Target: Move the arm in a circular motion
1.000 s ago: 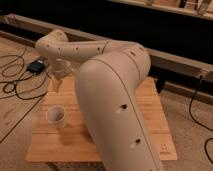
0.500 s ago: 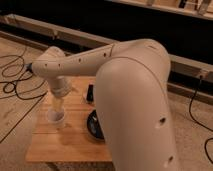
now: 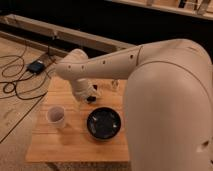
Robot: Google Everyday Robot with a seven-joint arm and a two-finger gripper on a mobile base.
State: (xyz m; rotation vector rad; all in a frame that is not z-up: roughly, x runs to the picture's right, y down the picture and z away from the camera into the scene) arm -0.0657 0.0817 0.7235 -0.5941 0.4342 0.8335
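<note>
The cream-white arm [image 3: 165, 85] fills the right of the camera view. Its thick forearm, with small dark holes along it, reaches left over a small wooden table [image 3: 75, 142]. At its end the wrist turns down and the gripper [image 3: 89, 96] hangs well above the tabletop, behind and between a white cup [image 3: 56, 116] and a black bowl [image 3: 104, 123]. The gripper touches neither of them.
The table's right half is hidden behind the arm. A small object [image 3: 114, 85] stands on the table behind the gripper. Black cables [image 3: 17, 82] and a small dark box [image 3: 36, 66] lie on the floor at the left. A dark bench-like structure [image 3: 100, 40] runs along the back.
The arm has swung to the right and towards the camera: the gripper moved from above the white cup to behind the black bowl, which has come more into view.
</note>
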